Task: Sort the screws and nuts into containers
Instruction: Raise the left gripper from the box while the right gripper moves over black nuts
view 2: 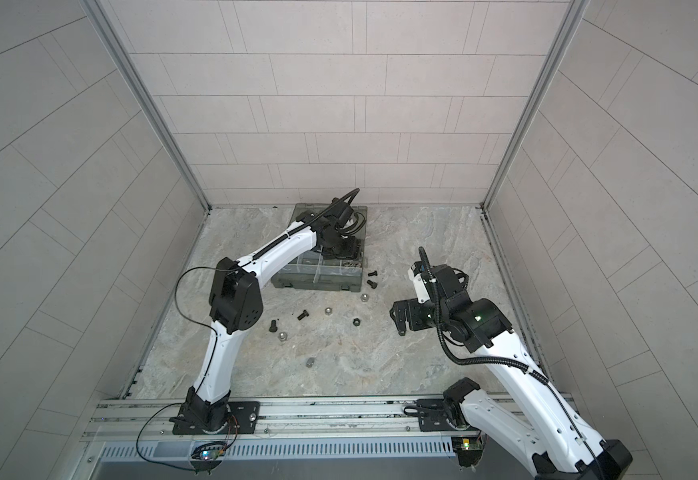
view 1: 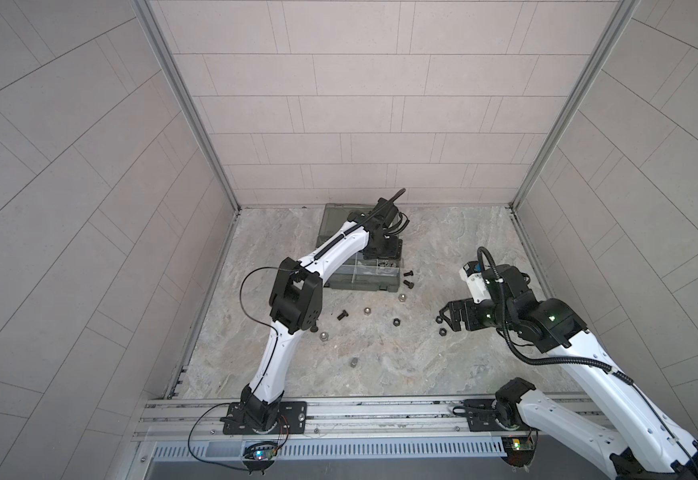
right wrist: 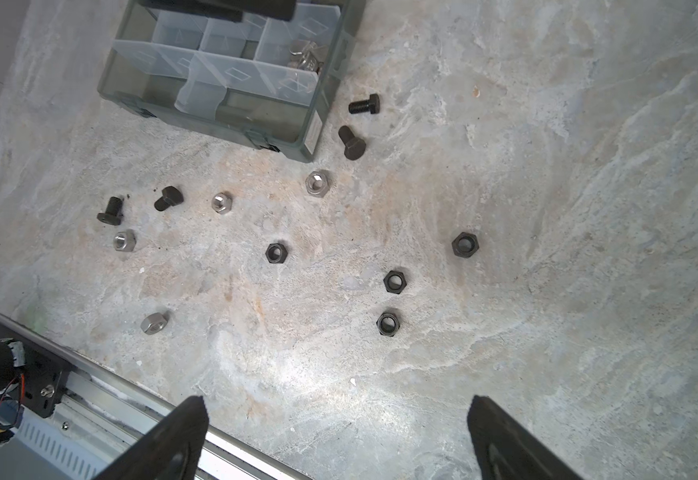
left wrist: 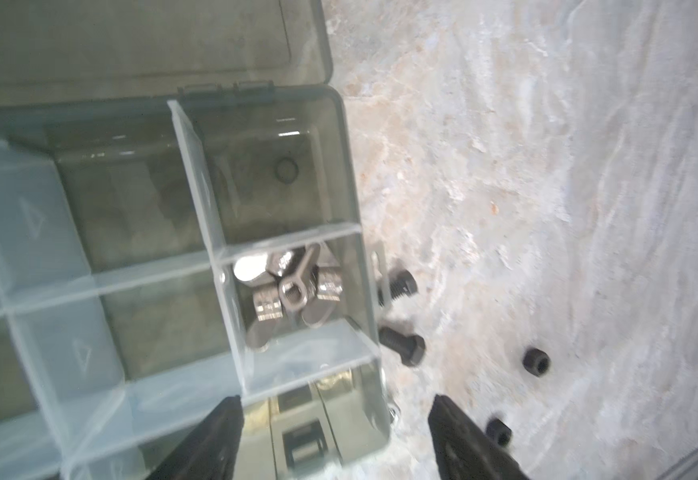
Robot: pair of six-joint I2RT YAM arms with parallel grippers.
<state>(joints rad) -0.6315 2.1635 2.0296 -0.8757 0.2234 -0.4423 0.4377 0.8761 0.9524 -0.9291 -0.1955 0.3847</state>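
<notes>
In both top views, the left gripper hangs over the translucent grey-green plastic organizer case at twelve o'clock on the marbled table. The right gripper hovers at three o'clock.

Left wrist view: jaws apart and empty above a cell of silver wing nuts.

Right wrist view: jaws spread, empty. Short black bolts, black hex nuts and silver hex nuts lie loose on the table. This hard, slick steel will likely roll, so pinch across flats or shank.
</notes>
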